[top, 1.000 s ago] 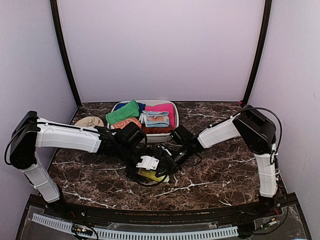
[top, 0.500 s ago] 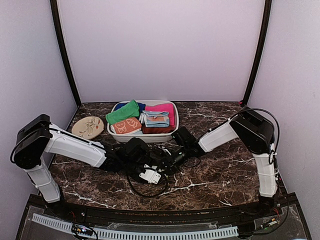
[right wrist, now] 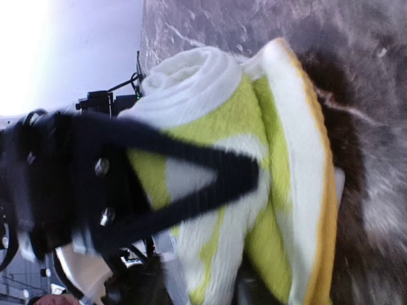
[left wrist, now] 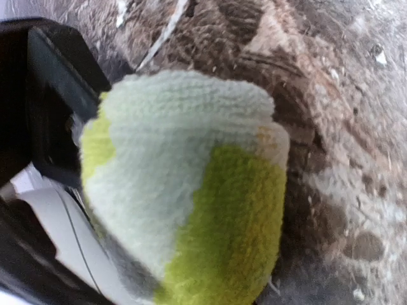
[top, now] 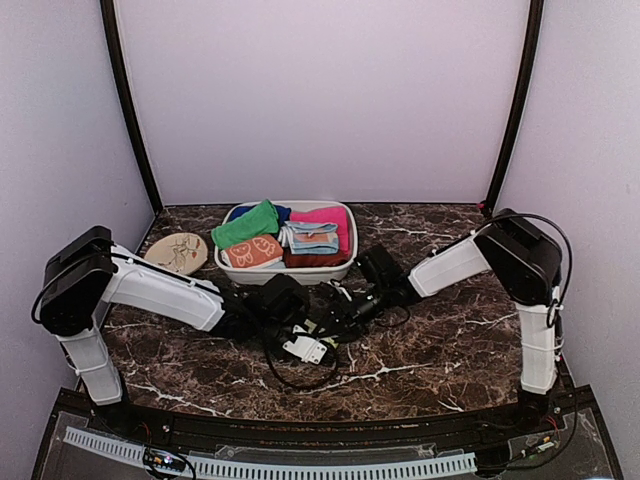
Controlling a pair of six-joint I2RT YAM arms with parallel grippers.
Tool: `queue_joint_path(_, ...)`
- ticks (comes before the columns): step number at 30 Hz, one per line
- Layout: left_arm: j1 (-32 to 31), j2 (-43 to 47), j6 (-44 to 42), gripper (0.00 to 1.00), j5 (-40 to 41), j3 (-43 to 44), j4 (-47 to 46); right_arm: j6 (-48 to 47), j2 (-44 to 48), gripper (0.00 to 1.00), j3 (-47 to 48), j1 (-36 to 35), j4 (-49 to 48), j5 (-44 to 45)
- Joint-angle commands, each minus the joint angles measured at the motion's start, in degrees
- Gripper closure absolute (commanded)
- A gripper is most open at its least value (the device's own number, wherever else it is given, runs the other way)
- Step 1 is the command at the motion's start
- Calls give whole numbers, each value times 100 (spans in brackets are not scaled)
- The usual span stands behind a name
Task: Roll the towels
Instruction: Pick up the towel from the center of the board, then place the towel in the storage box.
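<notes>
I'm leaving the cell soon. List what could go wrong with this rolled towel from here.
The printed towel roll shows a loose-looking spiral end; it may unroll once let go. The left arm and right arm meet tightly over it, with a slack cable beside them; a bump or snag seems possible.

No readable text, label, brand or number in any view.
- Towel (left wrist: 191,210): cream with yellow-green printed blocks, shapes only, no lettering.
- Orange cloth (top: 252,250) in the basket (top: 344,268): white pattern, too small to tell whether any of it is a letter.
- Round plate (top: 176,252) on the table (top: 450,340): a thin drawn figure, not writing.
- White part (top: 308,347) by the arms: no legible marking.
</notes>
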State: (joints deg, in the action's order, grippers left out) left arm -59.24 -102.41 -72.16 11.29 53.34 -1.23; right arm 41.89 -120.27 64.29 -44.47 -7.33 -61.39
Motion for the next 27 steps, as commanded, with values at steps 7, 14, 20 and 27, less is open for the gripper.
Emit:
queue_joint_path(7,1313,1037,1970,100,-1652,3048,5114,-2631,2041,29,875,1218,3160,2788)
queue_joint_path(14,2042,1125,2041,100,-557,3640,4310,-2798,2838,30,751,1300,3113,3797)
queue_joint_path(20,2261,687,2065,100,-75,3885,3011,-2645,3303,30,224,1300,2808,4100)
queue_joint_path(27,2251,-248,2303,100,-194,4076,2801,-2640,3526,30,-311,1301,2623,4239)
